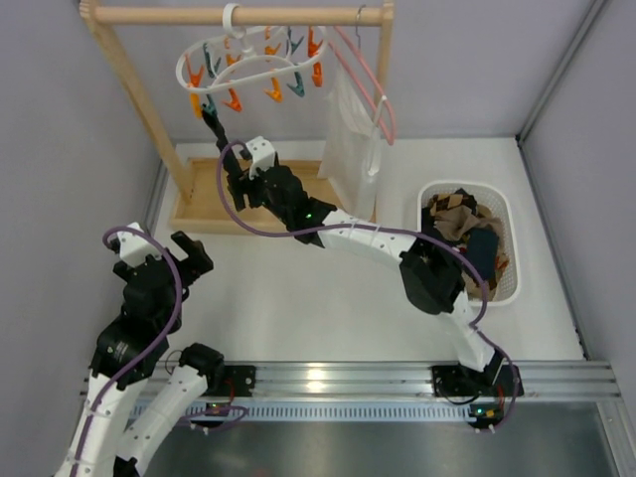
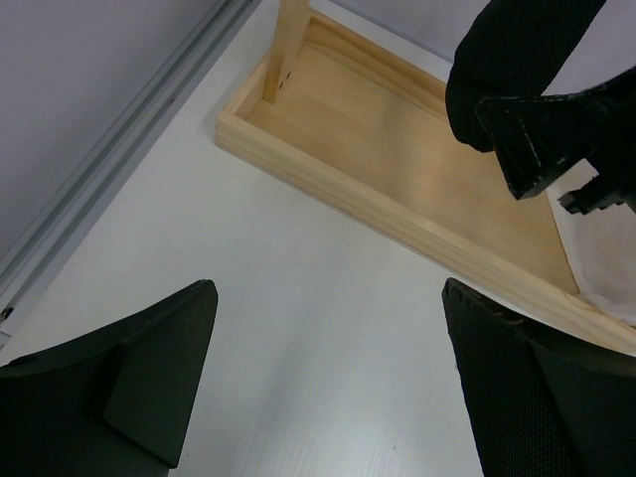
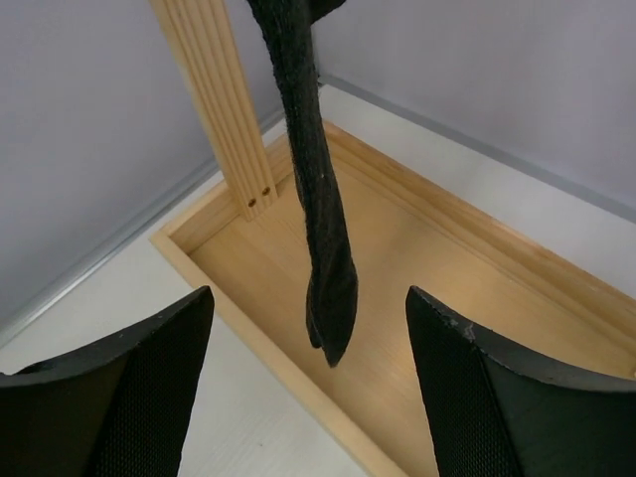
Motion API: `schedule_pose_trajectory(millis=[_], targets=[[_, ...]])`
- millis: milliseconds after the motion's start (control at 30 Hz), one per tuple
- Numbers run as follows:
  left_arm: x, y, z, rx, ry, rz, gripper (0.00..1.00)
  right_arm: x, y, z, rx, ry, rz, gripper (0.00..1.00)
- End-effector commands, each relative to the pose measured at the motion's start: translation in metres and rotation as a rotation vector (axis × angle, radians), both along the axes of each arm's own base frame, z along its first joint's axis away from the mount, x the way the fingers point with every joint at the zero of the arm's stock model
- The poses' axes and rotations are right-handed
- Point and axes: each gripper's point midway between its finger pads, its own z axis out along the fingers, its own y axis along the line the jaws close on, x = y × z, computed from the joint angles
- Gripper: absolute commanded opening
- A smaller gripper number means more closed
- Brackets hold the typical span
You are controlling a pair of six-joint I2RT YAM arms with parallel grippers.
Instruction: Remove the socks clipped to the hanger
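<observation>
Facing the sock (image 3: 318, 199) clipped to the hanger (image 1: 248, 65), I am closing my right gripper (image 3: 308, 308), still empty; left gripper (image 2: 328, 298) open, empty.

Wooden rack (image 1: 238, 15) with pink hanger (image 1: 384, 107) and white garment (image 1: 348, 149), white basket (image 1: 514, 248) beside

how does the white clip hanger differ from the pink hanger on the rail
The white clip hanger is an oval ring hung with orange and teal pegs; the pink hanger is a plain thin loop with none. One dark sock dangles from the white one; a white garment hangs on the pink one. Both hook over the wooden rail.
</observation>
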Motion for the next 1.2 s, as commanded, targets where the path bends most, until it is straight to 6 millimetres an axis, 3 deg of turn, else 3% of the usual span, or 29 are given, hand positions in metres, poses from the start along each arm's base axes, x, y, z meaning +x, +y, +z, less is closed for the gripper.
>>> schedule_pose_trajectory(millis=[0, 100, 200, 267, 400, 433, 500, 600, 700, 800, 833, 967, 1000, 1033, 1067, 1100, 1167], targets=[[0.008, -0.005, 0.005, -0.005, -0.025, -0.017, 0.98, 0.013, 0.008, 0.018, -0.001, -0.071, -0.021, 0.74], [0.008, -0.005, 0.005, -0.007, -0.028, -0.016, 0.98, 0.015, 0.020, 0.018, 0.010, -0.108, 0.013, 0.56], [0.008, -0.005, 0.004, -0.008, -0.025, -0.017, 0.98, 0.025, 0.027, 0.020, 0.013, -0.136, -0.002, 0.54], [0.008, -0.006, 0.004, -0.012, -0.026, -0.019, 0.98, 0.031, 0.028, 0.021, -0.014, -0.174, -0.009, 0.46], [0.009, -0.007, 0.004, -0.014, -0.024, -0.019, 0.98, 0.038, 0.024, 0.029, -0.002, -0.203, -0.036, 0.23], [0.009, -0.007, 0.004, -0.015, -0.023, -0.022, 0.98, 0.039, 0.022, 0.030, -0.007, -0.208, -0.040, 0.09], [0.010, -0.008, 0.005, -0.021, -0.028, -0.019, 0.98, 0.035, 0.019, 0.034, 0.000, -0.211, -0.041, 0.00], [0.010, -0.008, 0.009, -0.033, -0.039, -0.016, 0.98, 0.019, 0.013, 0.050, 0.030, -0.233, -0.037, 0.00], [0.009, -0.005, 0.028, -0.034, -0.073, -0.008, 0.98, -0.002, 0.005, 0.067, 0.044, -0.241, -0.040, 0.00], [0.012, -0.008, 0.063, -0.031, -0.115, -0.031, 0.98, -0.025, -0.008, 0.079, 0.049, -0.234, -0.071, 0.00], [0.008, -0.006, 0.092, -0.031, -0.163, -0.036, 0.98, -0.030, -0.011, 0.079, 0.053, -0.224, -0.082, 0.00], [0.025, -0.013, 0.159, 0.024, -0.210, -0.068, 0.98, -0.060, -0.027, 0.086, 0.078, -0.208, -0.075, 0.00], [0.023, -0.016, 0.188, 0.013, -0.262, -0.089, 0.98, -0.070, -0.030, 0.085, 0.075, -0.196, -0.048, 0.00], [0.043, -0.026, 0.188, 0.030, -0.226, -0.103, 0.98, -0.072, -0.032, 0.084, 0.077, -0.183, -0.044, 0.00], [0.049, -0.031, 0.195, 0.038, -0.223, -0.120, 0.98, -0.076, -0.034, 0.086, 0.075, -0.179, -0.036, 0.00], [0.053, -0.034, 0.214, 0.030, -0.252, -0.134, 0.98, -0.082, -0.040, 0.091, 0.078, -0.179, -0.036, 0.00], [0.079, -0.047, 0.214, 0.041, -0.214, -0.148, 0.98, -0.090, -0.045, 0.095, 0.073, -0.174, -0.032, 0.00]])
